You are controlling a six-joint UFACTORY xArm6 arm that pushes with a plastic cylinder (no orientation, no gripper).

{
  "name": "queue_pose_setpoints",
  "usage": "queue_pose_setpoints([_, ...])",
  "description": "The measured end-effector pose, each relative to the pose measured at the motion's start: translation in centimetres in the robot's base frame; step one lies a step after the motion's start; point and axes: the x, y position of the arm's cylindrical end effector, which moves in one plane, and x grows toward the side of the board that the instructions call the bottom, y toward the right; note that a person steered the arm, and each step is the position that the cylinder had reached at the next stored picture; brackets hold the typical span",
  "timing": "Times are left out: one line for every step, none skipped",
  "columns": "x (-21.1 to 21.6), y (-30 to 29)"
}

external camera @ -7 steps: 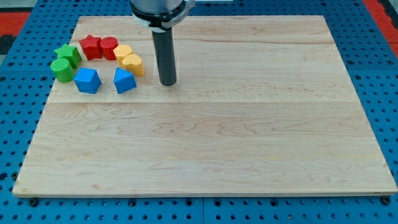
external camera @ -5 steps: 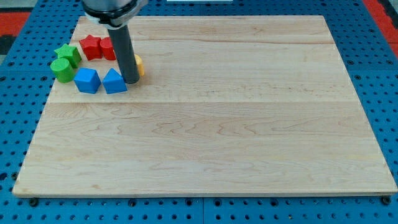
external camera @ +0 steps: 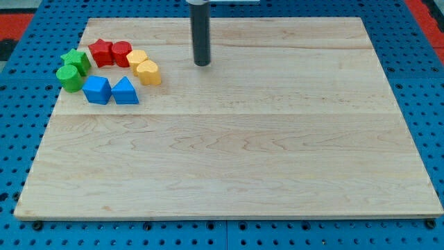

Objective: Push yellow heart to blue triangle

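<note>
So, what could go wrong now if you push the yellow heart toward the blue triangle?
1. The yellow heart block touches a second yellow block and sits near the red blocks, so a push from the view's top may drag those along.
2. The blue triangle block rests against the blue cube-like block; a hard push may shove both.
3. My tip stands apart, on the heart's right.

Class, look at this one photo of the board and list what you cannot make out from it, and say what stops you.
- Arm above the rod: cut off by the view's top edge; only the rod and my tip show.
- Two yellow blocks: the heart, in front, hides part of the other.
- Blue triangle and blue block: their far sides face away from the camera.
- Board: its underside is hidden.
</note>
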Motion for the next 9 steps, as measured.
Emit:
queue_pose_setpoints([0.8,-3.2])
queue_pose_setpoints([2.1,-4.3])
queue_pose_setpoints([2.2,-4.6])
queue_pose_setpoints([2.2,-4.7])
queue_pose_setpoints([2.2,-4.8])
queue_pose_setpoints([2.2,-6.3])
queue_pose_setpoints([2.3,-8.2])
queue_pose_setpoints([2.5,-9.0])
queue_pose_setpoints([2.3,-6.4])
